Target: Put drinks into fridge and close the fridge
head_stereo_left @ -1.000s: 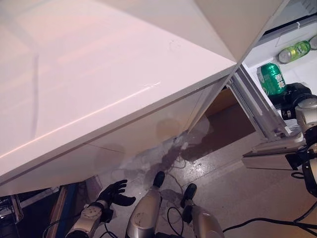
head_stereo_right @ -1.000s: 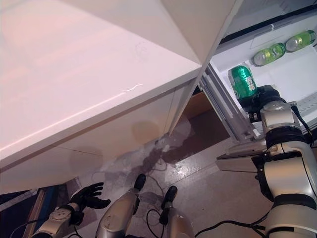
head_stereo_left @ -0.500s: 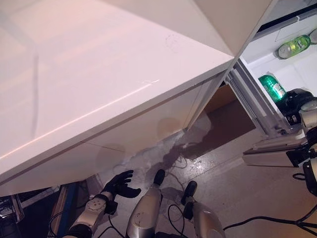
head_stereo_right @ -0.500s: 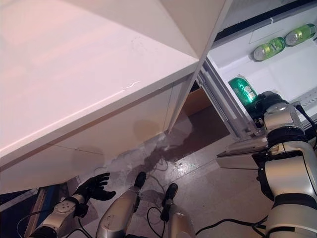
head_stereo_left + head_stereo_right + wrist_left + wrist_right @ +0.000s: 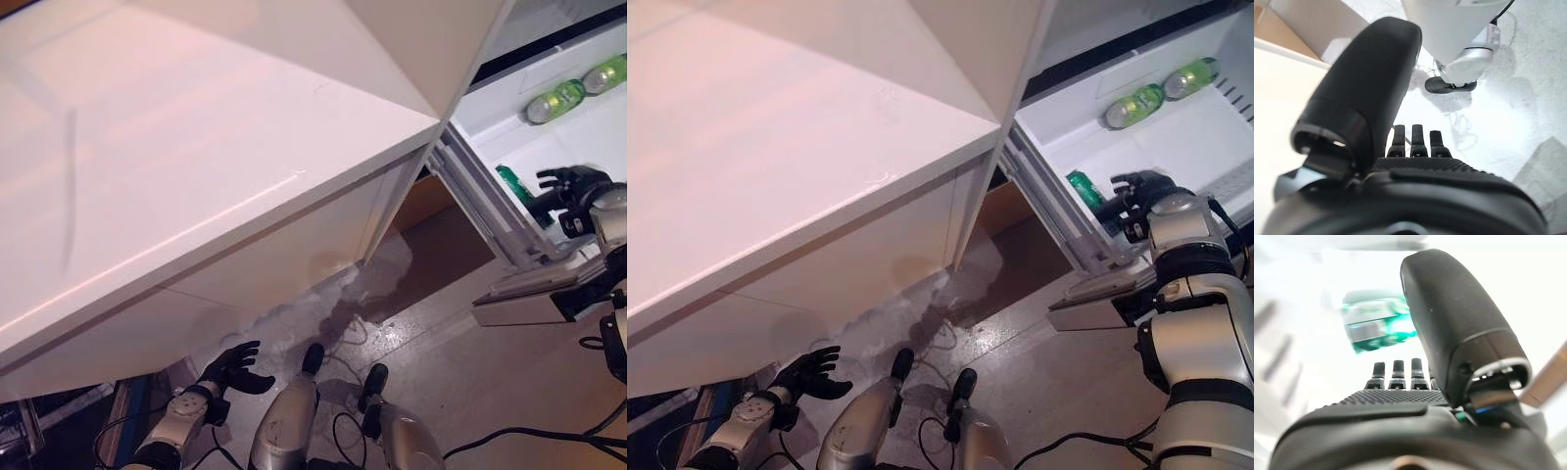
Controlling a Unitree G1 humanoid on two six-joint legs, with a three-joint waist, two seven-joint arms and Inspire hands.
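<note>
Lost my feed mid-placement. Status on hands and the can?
Right hand open, off the green can. Can lies in the fridge beside it. Left hand open, low, idle. Fridge door not shut.

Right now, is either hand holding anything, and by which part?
Nothing. The right hand is open beside the green can in the fridge; the left hand hangs open.

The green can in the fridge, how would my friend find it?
Look in the open fridge on the right. The green can lies near the front edge by the right hand; unlike the two pale green bottles at the back, it is dark green.
</note>
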